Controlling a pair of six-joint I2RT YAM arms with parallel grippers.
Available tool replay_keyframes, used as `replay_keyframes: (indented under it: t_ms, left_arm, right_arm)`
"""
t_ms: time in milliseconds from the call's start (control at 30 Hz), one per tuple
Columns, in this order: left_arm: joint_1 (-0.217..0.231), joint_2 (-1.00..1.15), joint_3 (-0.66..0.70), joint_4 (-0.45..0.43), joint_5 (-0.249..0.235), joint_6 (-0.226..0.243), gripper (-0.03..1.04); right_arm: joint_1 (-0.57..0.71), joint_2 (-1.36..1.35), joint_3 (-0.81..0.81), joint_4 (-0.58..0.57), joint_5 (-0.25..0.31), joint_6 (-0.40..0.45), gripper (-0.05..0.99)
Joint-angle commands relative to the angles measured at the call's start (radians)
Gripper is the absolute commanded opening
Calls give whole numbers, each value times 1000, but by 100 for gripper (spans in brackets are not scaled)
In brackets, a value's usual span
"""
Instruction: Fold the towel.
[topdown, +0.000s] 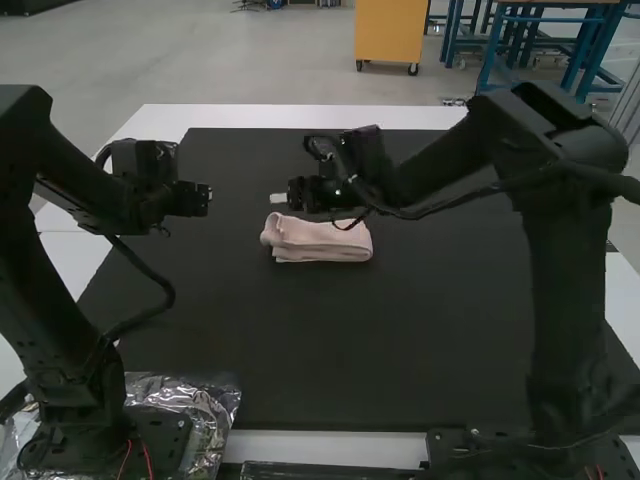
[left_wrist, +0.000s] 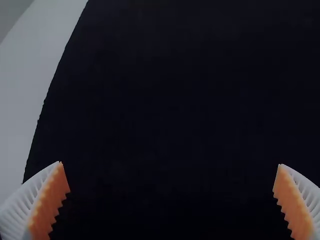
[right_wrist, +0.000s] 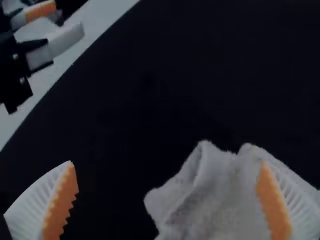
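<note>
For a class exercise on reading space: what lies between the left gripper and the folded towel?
In the high view, only a bare stretch of black mat lies between the left gripper and the towel.

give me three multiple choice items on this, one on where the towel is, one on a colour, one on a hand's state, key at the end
1. Where does the towel lie?
a) in a basket
b) on the black mat
c) on a shelf

2. What colour are the left hand's pads?
a) orange
b) blue
c) green

3. How is the left hand?
a) shut
b) gripping the towel
c) open

Key:
1 b, dark mat surrounds it
2 a, both pads show orange
3 c, its fingers stand wide apart
</note>
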Motion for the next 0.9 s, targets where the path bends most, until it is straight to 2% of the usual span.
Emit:
replay_keyframes:
  t_ms: [0, 33, 100, 133, 167, 267, 500, 600, 867]
  left_arm:
    - [0, -26, 7, 13, -11, 8, 97]
    - [0, -26, 7, 15, -9, 8, 96]
    - [-4, -26, 5, 18, -14, 8, 96]
    - [-8, -26, 7, 18, -16, 8, 96]
    - [-11, -26, 5, 18, -23, 8, 96]
    - [-24, -26, 2, 32, -49, 8, 96]
    - [-61, -26, 5, 76, -186, 14, 96]
    - [-77, -29, 5, 99, -220, 31, 96]
    - [-97, -43, 19, 94, -233, 34, 96]
  right_arm:
    - [-42, -114, -27, 52, 10, 37, 76]
    - [-56, -125, -49, 74, 9, 38, 60]
    - [-85, -131, -103, 138, 0, 40, 20]
    - [-90, -131, -127, 183, 0, 47, 3]
    - [-97, -131, -147, 199, 1, 47, -2]
    - [-99, -113, -188, 238, -9, 38, -2]
    - [-91, -39, -224, 321, -17, 35, -2]
    - [-85, -2, -216, 344, -25, 37, -2]
    - [-60, 102, -184, 377, -26, 37, -2]
